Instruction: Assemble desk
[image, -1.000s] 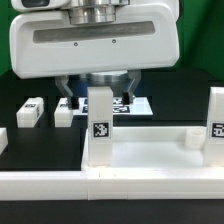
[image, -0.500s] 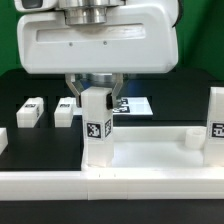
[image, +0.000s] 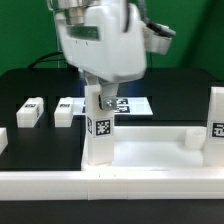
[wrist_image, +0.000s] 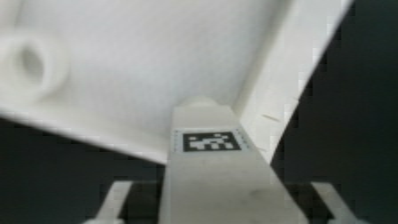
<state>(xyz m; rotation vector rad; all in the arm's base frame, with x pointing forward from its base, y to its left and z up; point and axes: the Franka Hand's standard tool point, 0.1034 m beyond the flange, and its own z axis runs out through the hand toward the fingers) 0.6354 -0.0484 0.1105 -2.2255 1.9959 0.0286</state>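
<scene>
Black table (image: 40, 140) carries tabletop (image: 150, 155), loose legs (image: 30, 112), marker board (image: 137, 105).

No words, numbers or brand names can be read anywhere. The only signs are square black-and-white coded tags, and the patterns of the nearer ones can be made out. One is on the front face of the upright leg (image: 99, 145) in the middle of the exterior view. The wrist view shows a tag (wrist_image: 214, 141) of this kind close up on a leg. Another is on the right leg (image: 216, 118), at the exterior view's right edge. Farther back on the left, a loose leg (image: 30, 112) and a second loose leg (image: 66, 110) each carry one on top. The marker board (image: 140, 105) shows part of its tags.
</scene>
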